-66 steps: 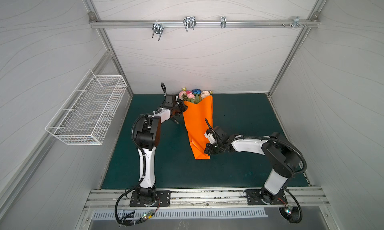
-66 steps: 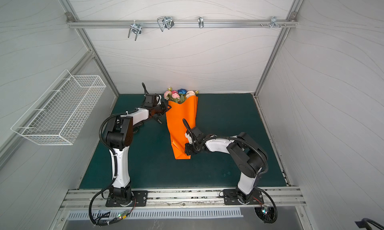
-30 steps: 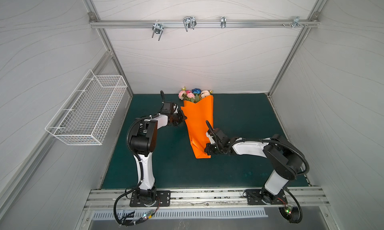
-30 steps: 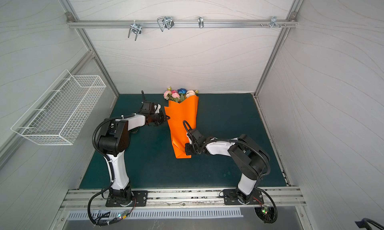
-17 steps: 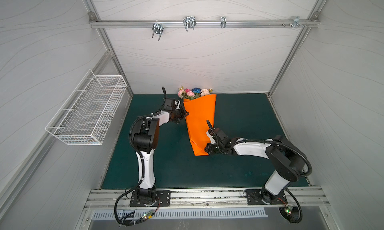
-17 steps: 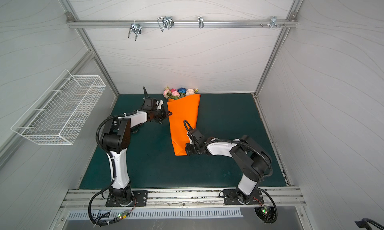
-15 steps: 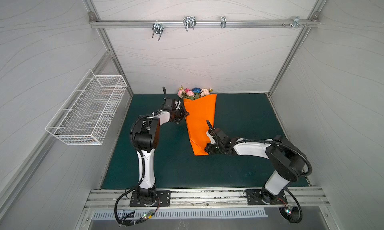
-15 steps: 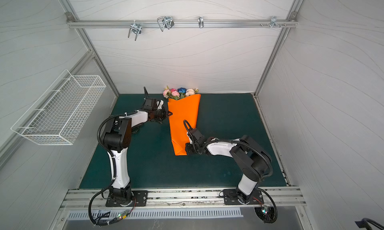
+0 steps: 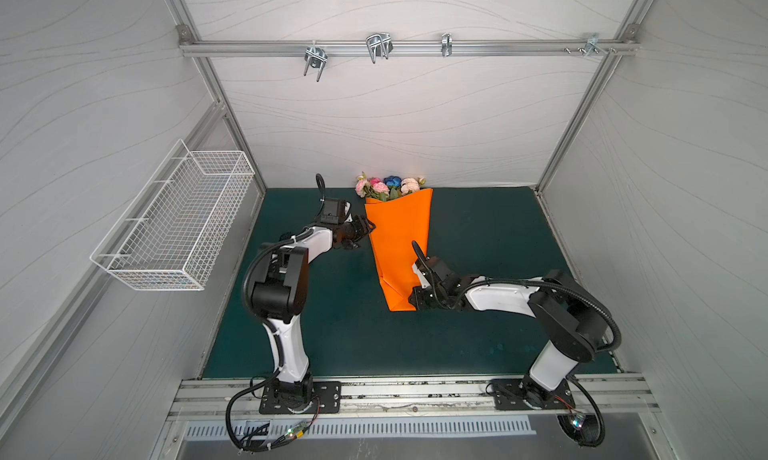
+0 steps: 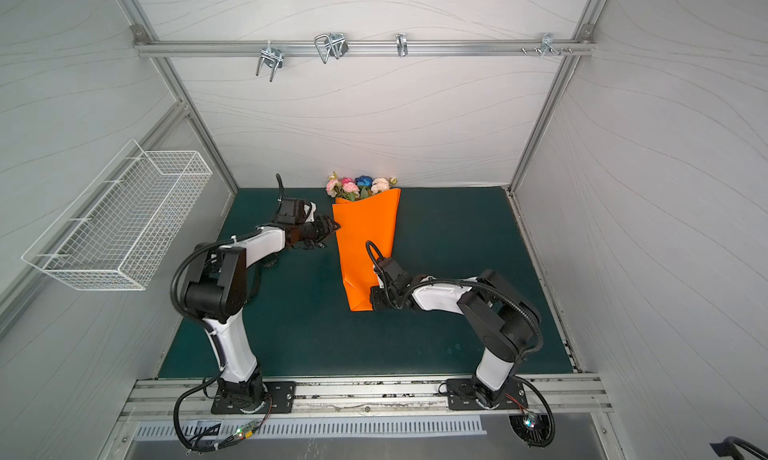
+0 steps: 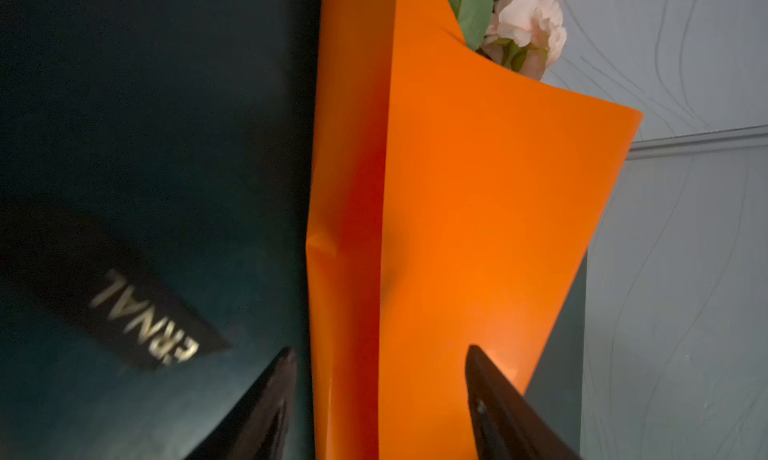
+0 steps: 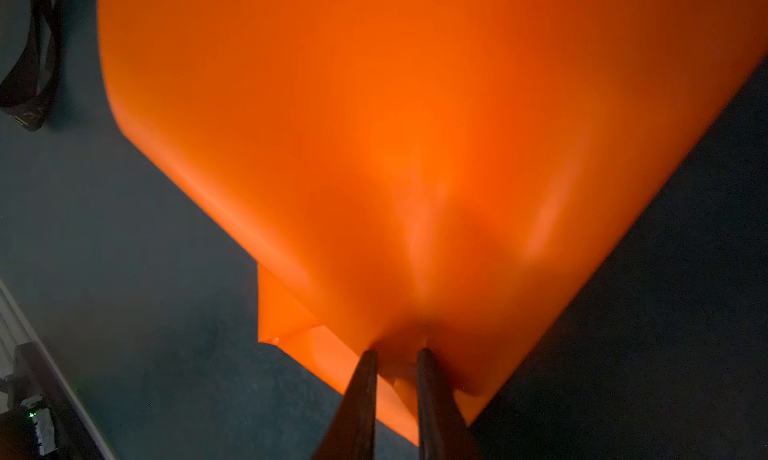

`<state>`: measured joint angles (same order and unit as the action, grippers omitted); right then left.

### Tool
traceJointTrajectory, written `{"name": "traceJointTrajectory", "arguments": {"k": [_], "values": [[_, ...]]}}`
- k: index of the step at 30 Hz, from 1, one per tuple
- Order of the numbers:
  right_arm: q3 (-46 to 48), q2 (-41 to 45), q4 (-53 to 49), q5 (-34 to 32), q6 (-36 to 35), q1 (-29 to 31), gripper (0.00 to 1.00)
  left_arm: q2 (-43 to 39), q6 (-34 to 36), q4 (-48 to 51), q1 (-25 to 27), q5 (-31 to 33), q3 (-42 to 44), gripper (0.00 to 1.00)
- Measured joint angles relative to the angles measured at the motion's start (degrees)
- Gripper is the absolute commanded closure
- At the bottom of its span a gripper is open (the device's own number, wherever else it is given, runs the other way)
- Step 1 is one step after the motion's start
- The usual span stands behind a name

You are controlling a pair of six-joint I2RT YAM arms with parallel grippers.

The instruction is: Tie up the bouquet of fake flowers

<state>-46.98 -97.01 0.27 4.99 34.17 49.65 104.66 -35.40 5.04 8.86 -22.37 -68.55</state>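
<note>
Both arms are built alike in both top views: glossy white link shells joined by matte black joint housings, as seen on the left arm (image 9: pixel 286 345) and the right arm (image 9: pixel 498 300). Each is bolted to a black base plate (image 9: pixel 328 395), on which small screw heads can be made out. A black corrugated cable (image 9: pixel 253 262) is looped along each arm, and thin wires are trailed from the bases to a small board (image 9: pixel 297 426) with lit indicator lights – green and red. A black, boxy camera (image 9: pixel 332 208) is mounted at each wrist. The left gripper (image 11: pixel 376 354) and the right gripper (image 12: pixel 398 354) are finished with dark, glossy, tapered fingers (image 11: pixel 266 408).
</note>
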Motion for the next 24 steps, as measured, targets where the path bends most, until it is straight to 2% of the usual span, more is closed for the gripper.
{"name": "traceJointTrajectory", "arguments": {"k": [2,5,11,15,18,21,24], "values": [[0.0,0.0,0.0,-0.26,0.13,0.22,0.78,-6.56,-0.02,1.2,1.29,3.58,3.8,0.45],[0.0,0.0,-0.07,-0.72,0.44,0.66,0.78,-13.75,-0.09,2.4,6.29,7.41,8.83,0.4],[0.0,0.02,-0.24,-1.84,0.9,1.42,0.78,-14.43,-2.34,4.04,17.92,8.94,16.68,0.39],[0.0,0.11,-0.31,-2.38,0.96,1.77,0.78,-13.66,-4.37,5.84,20.11,10.21,19.87,0.45],[0.0,0.11,-0.37,-2.73,0.96,1.92,0.78,-13.79,-4.9,6.82,21.07,12.68,19.93,0.45],[0.02,0.22,-0.39,-3.02,0.98,2.05,0.78,-14.95,-5.35,8.33,22.36,16.85,19.98,0.4],[0.02,0.42,-0.57,-3.21,0.96,2.14,0.78,-17.84,-5.95,8.74,23.3,19.78,21.11,0.44]]}}
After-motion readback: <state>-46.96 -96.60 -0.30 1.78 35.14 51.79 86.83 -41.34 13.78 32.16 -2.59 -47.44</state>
